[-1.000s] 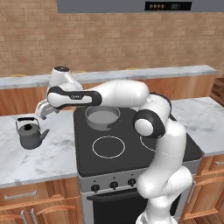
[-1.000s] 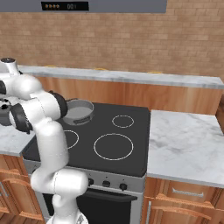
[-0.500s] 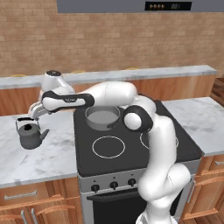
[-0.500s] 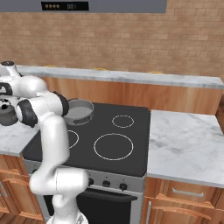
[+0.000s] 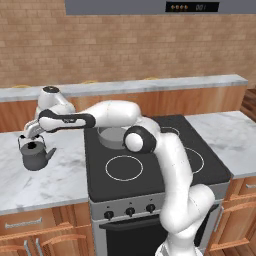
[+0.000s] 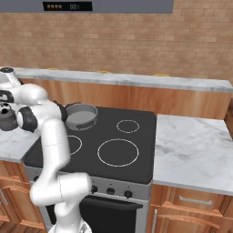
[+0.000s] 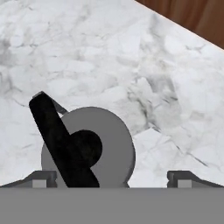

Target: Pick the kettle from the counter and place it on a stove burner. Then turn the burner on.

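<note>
the kettle (image 5: 34, 154) sits on the counter (image 5: 55, 177) left of the cooktop (image 5: 150, 155), upright, handle arched over a black lid knob, spout pointing toward the stove. it looks untouched, so the pick is not yet done. a grey pot (image 5: 112, 136) occupies the back-left of the cooktop, which likely leaves the front ring, the burner (image 5: 124, 167), as a free landing spot. in the right base view the kettle (image 6: 7, 119) peeks out at the far left edge behind the arm.

the arm reaches wide to the left across the stove, forearm nearly level, wrist bent so the gripper (image 5: 31, 131) hangs just above the kettle's handle. in the hand view the kettle (image 7: 94, 151) lies below with the handle running at a slant between the two tips; the gripper (image 7: 111, 179) has its jaws spread wide, closed on nothing, seemingly lined up for a descent onto the handle.
</note>
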Robot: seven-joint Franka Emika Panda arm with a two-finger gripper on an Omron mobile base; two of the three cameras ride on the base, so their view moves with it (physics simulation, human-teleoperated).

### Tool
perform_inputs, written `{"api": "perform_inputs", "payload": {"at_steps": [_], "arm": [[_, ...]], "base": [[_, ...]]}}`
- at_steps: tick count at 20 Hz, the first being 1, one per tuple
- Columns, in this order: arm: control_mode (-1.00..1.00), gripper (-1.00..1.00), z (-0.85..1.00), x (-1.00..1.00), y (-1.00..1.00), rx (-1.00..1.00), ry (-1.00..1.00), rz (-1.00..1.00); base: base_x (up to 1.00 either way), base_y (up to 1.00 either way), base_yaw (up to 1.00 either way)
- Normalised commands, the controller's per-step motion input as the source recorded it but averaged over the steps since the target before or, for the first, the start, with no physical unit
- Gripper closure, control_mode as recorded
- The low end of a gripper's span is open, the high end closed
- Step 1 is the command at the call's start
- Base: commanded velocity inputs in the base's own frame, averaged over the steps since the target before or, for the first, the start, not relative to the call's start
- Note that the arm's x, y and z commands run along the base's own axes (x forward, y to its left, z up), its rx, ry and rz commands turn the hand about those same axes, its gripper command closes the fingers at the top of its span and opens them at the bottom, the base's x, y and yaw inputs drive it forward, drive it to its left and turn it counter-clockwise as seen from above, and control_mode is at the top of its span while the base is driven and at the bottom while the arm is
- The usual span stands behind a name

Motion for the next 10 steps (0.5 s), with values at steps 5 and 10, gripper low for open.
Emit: {"api": "perform_inputs", "payload": {"at_steps": [5, 10], "arm": [[-1.00, 1.00, -0.25, 0.50, 0.20, 0.00, 0.00, 0.00], [-1.00, 1.00, -0.15, 0.23, 0.01, 0.00, 0.00, 0.00]], "base": [[0.00, 0.00, 0.00], [0.00, 0.00, 0.00]]}}
